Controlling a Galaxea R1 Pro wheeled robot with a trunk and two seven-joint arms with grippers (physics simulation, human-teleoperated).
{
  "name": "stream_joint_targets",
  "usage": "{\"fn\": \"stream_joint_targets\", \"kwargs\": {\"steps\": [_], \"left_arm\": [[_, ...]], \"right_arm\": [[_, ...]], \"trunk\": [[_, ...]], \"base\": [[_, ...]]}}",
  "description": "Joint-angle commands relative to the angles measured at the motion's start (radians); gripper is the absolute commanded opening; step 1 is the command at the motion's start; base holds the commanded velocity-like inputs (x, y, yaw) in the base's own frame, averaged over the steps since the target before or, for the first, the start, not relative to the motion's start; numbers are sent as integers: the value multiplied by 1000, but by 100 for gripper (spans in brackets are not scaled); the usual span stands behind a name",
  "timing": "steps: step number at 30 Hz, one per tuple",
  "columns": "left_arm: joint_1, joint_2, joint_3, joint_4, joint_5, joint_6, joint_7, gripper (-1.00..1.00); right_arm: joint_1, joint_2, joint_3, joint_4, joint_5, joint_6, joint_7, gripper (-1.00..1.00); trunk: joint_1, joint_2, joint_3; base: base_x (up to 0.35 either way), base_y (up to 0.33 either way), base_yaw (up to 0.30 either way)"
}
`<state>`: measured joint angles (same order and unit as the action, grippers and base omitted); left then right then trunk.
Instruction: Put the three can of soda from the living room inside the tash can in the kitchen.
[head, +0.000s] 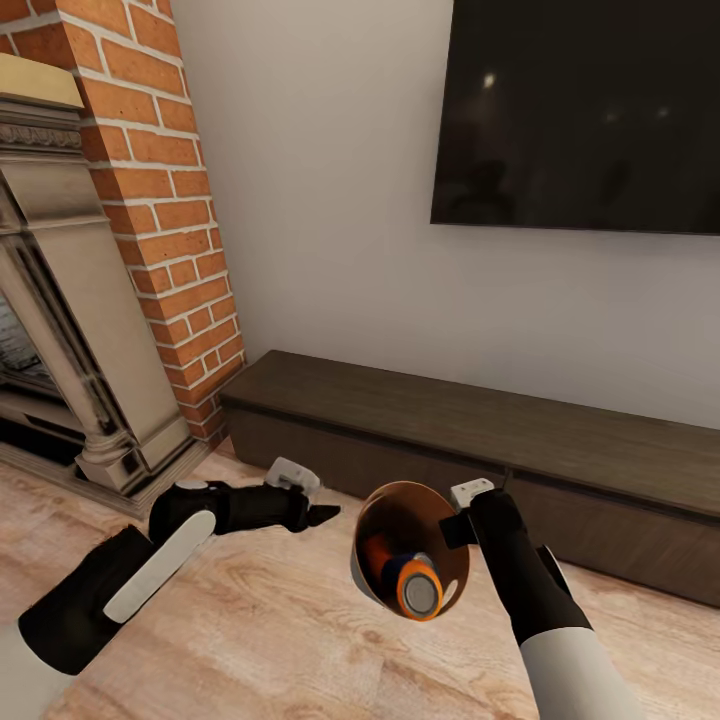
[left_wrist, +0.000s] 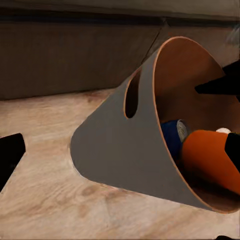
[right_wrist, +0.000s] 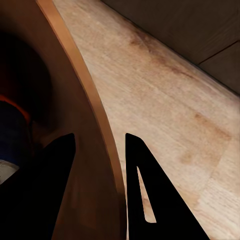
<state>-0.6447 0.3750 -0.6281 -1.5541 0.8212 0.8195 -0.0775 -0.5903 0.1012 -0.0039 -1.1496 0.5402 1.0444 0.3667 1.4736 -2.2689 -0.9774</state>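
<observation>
Gripping the tash can (head: 400, 520) by its rim above the wood floor (head: 260, 640), the right gripper (head: 462, 522) held it tipped sideways, mouth toward the camera, orange can (head: 412, 585) inside; the left gripper (head: 322, 514) hung empty, its spread unclear.

Trash can (head: 400, 530): I see it tipped on its side above the floor (head: 250, 640), mouth toward me, between my two arms and in front of the cabinet (head: 480, 430).
Right gripper (head: 462, 528): at the can's rim on its right side, one finger inside the wall and one outside.
Left gripper (head: 322, 515): just left of the can, apart from it.
Orange soda can (head: 418, 590): lying inside the trash can, near its mouth.
Blue soda can (left_wrist: 174, 137): inside too, deeper in, beside the orange one.
Fireplace (head: 90, 300): far left, left of the cabinet.
TV (head: 585, 110): on the wall above the cabinet.
</observation>
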Motion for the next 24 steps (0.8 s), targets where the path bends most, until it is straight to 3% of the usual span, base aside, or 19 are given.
{"fn": "stream_joint_targets", "kwargs": {"steps": [1,3,5,7,9,10,17,20,24], "left_arm": [[8,12,8,2,2,-15,-7,100],[43,35,23,6,1,-73,-19,100],[87,48,32,10,-26,-144,-22,100],[125,53,41,27,-90,-211,-21,100],[156,52,60,94,-166,-303,-18,100],[164,51,67,143,-186,-351,-19,100],[176,49,77,366,-220,-532,-25,100],[177,48,74,487,-227,-632,-24,100],[177,46,71,633,-239,-745,-24,100]], "right_arm": [[0,0,-1,0,-21,3,5,-100],[0,-2,-2,0,-23,3,5,-100],[0,-3,-4,1,-24,3,6,-100],[0,-4,-4,1,-25,3,6,-100],[1,-4,-6,1,-27,3,6,-100],[1,-4,-7,0,-27,3,6,-100],[3,-6,-15,-1,-28,3,7,-100],[5,-6,-57,-1,-28,3,8,-100],[7,-6,-83,-1,-28,3,7,-100]], "trunk": [[0,0,0],[0,0,0],[0,0,0],[0,0,0],[0,0,0],[0,0,0],[0,0,0],[0,0,0],[0,0,0]], "base": [[0,0,0],[0,0,0],[0,0,0],[0,0,0],[0,0,0],[0,0,0],[0,0,0],[0,0,0],[0,0,0]]}}
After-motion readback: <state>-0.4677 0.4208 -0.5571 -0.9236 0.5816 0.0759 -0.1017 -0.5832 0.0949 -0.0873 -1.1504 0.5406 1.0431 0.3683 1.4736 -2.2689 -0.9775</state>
